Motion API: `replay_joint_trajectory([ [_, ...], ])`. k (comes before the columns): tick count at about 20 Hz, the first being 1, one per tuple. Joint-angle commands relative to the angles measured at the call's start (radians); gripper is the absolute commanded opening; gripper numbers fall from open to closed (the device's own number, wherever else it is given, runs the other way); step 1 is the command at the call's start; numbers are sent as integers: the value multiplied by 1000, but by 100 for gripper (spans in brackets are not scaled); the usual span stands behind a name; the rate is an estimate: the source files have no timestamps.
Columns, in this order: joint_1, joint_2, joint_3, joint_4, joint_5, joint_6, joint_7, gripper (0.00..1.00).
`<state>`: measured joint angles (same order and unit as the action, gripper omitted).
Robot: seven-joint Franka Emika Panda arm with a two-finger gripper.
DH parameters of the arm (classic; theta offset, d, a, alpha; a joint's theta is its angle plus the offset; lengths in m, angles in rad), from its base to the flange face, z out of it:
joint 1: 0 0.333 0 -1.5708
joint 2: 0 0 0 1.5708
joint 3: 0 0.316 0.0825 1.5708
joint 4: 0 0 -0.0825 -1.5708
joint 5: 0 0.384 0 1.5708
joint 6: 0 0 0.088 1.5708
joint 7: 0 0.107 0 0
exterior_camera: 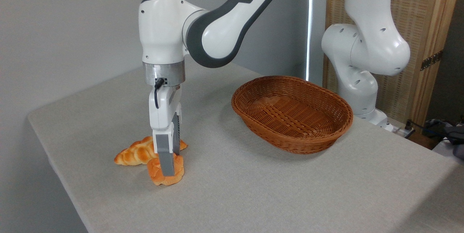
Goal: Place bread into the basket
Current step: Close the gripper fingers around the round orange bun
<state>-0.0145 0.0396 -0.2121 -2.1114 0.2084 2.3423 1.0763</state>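
The bread [155,170], a small round orange-golden bun, sits on the table near the front left. My gripper [170,166] points straight down over it. The near finger [166,160] covers the bun's middle and the far finger stands just behind it, with the jaws still open around the bun's sides. The bun's underside still seems to touch the table. The basket [328,111], a large oval reddish-brown wicker one, stands empty well to the right and further back.
A longer braided loaf [135,152] with pointed ends lies just behind and left of the bun, touching it. The arm's white base [362,55] rises behind the basket. The table's left edge [54,160] is close to the loaf.
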Motion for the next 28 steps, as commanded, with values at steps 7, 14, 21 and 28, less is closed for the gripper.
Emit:
replay_joint_trajectory([
  [7,-1,14,10,-12,17,35,11,74],
  [14,-1,14,10,-12,16,51,10,54],
  [21,-1,14,10,-12,16,51,10,51],
  [28,-1,14,10,-12,14,49,8,45],
])
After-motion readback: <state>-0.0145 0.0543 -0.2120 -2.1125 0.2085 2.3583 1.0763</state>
